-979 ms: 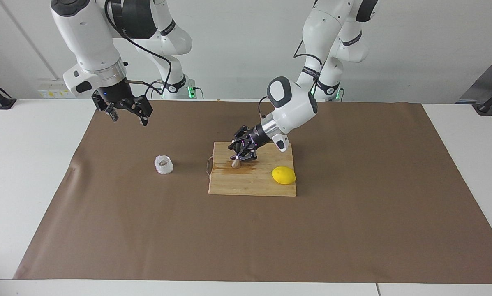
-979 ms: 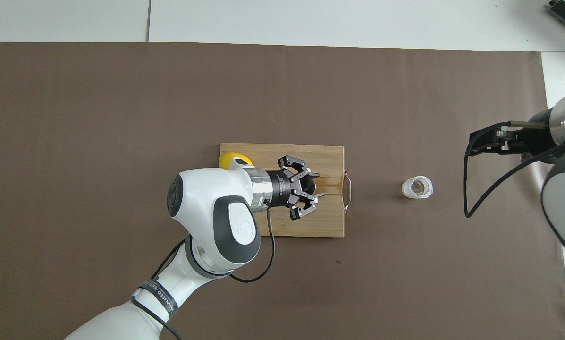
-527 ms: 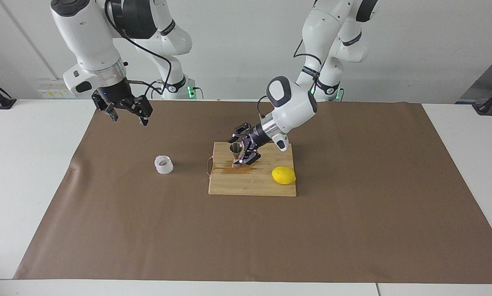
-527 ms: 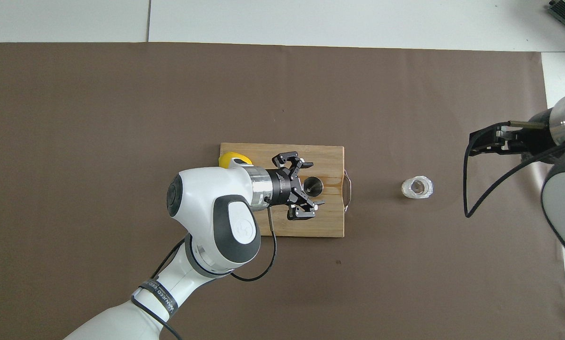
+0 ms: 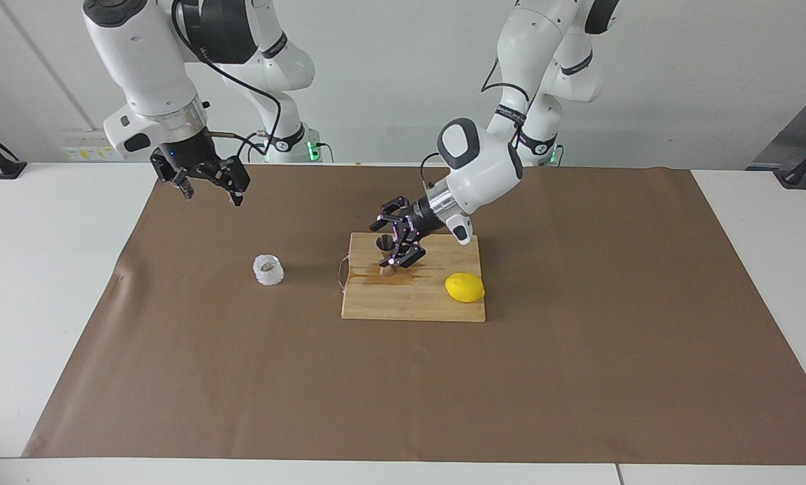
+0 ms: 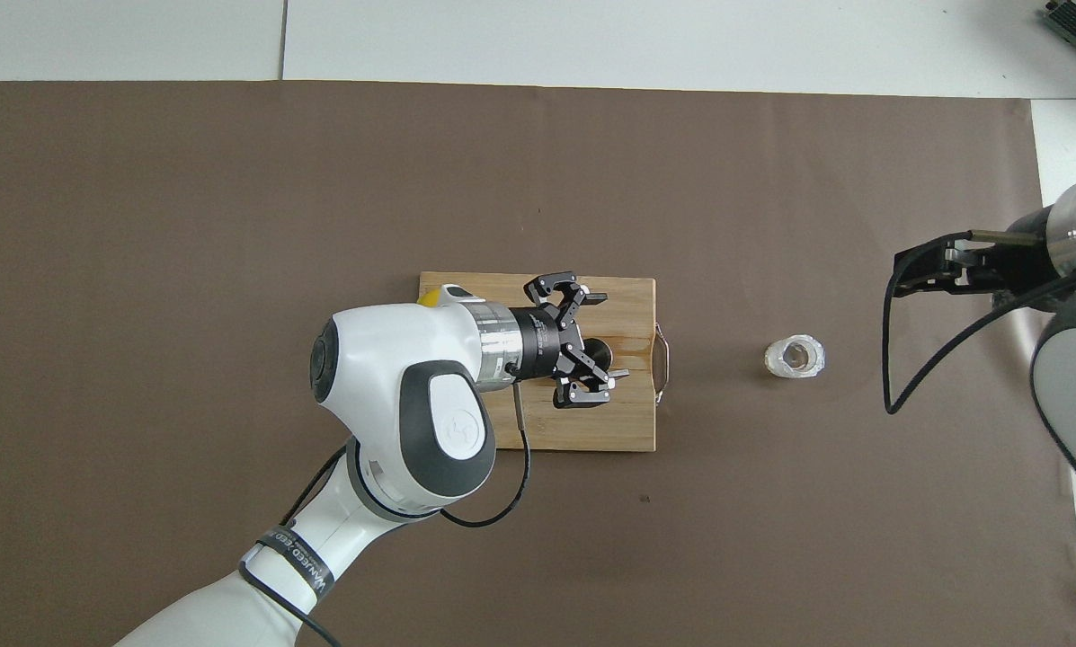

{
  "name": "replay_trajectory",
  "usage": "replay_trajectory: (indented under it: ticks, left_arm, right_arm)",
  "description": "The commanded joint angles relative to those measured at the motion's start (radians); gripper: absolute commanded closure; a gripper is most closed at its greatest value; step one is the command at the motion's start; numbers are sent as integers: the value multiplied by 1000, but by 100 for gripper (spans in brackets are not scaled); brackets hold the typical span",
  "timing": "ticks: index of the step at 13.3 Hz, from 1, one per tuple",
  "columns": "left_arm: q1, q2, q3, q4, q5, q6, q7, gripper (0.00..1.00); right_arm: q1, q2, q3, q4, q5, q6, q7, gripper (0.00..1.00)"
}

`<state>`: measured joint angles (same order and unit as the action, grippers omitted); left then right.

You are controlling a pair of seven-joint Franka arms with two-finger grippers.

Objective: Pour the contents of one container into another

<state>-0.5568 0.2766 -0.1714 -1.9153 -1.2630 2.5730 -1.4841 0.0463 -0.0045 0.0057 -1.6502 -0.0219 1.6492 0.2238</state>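
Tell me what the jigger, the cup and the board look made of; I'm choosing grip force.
Jigger: seemingly polished steel, from its dark mirror-like sheen. Cup: probably thin translucent plastic, whitish with crinkled sides, so likely easy to crush. Board: light wood, perhaps bamboo, with visible grain and a matte surface, darker and wet-looking beside the jigger.

**Brown, white, steel and one spot of yellow**

The tabletop [image 5: 52, 283] is plain white, covered by a flat sheet of dull brown paper [image 5: 578, 377]. The cutting board [image 5: 416, 303] is pale honey-coloured wood with fine grain lines and a darker, wet-looking brown stain near the jigger [image 5: 384, 250], which is shiny steel. The lemon [image 5: 464, 287] is bright yellow. The crinkly cup [image 5: 268, 269] is translucent white. Both arms are glossy white with dark grey joints; each pincer is black.
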Motion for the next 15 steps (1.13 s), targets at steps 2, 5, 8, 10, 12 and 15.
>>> replay_trajectory:
  ticks: [2,5,8,10,12,15]
  left_arm:
    - [107,-71,15,13,72,-202,-19,0]
    - [190,-62,15,88,230,-354,-41,0]
    - [283,-54,15,169,347,-491,-42,0]
    - [340,-50,15,226,442,-574,-39,0]
    - [388,-34,15,294,545,-661,-38,0]
    - [445,10,15,376,695,-746,-32,0]
  right_arm:
    - [-19,-22,10,-22,30,-3,-18,0]
    - [-19,-22,11,-20,30,-3,-18,0]
    - [-19,-22,10,-20,30,-3,-18,0]
    - [-19,-22,10,-22,30,-3,-18,0]
    - [-19,-22,10,-22,30,-5,-18,0]
    - [-19,-22,10,-20,30,-3,-18,0]
